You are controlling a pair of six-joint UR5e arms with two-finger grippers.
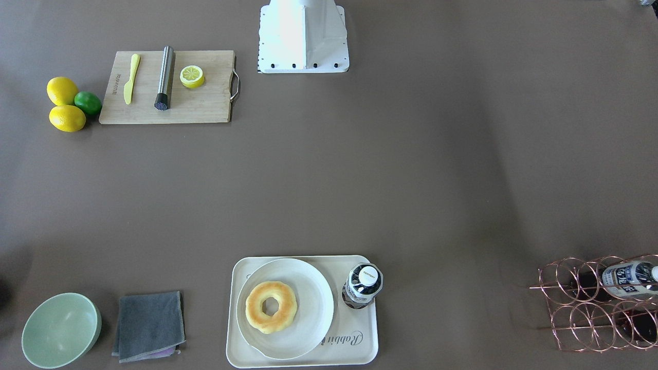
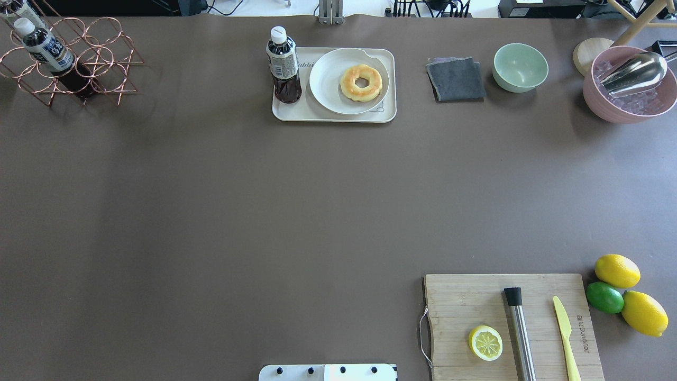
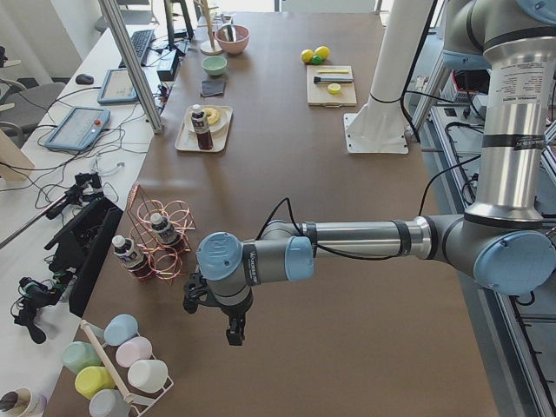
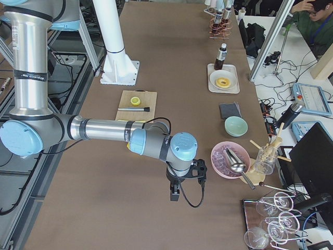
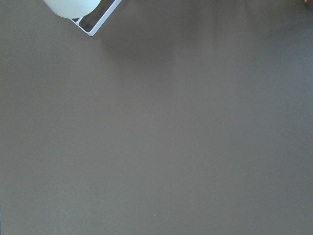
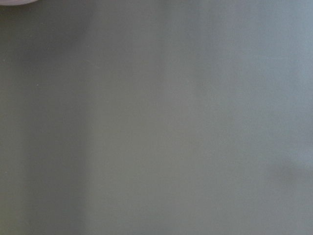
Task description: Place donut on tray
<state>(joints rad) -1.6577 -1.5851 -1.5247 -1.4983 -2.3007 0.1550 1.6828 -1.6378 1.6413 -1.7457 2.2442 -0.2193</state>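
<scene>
The golden-yellow donut [image 1: 271, 307] lies on a round off-white plate [image 1: 308, 288], and the plate sits on the cream tray [image 1: 354, 350] at the table's far edge from the robot. The overhead view shows the same: donut [image 2: 361, 82], plate [image 2: 328, 79], tray [image 2: 328, 115]. A dark drink bottle [image 1: 362, 285] stands on the tray beside the plate. My left gripper [image 3: 233, 334] hangs over the table's left end, far from the tray. My right gripper [image 4: 175, 195] hangs over the right end. Both show only in the side views, so I cannot tell whether they are open or shut.
A wooden cutting board [image 2: 476, 296] holds a lemon half [image 2: 485, 343], a steel muddler and a yellow knife. Lemons and a lime [image 2: 604, 297] lie beside it. A green bowl [image 2: 520, 67], grey cloth [image 2: 455, 79], pink ice bowl [image 2: 629, 95] and copper bottle rack [image 2: 69, 63] line the far edge.
</scene>
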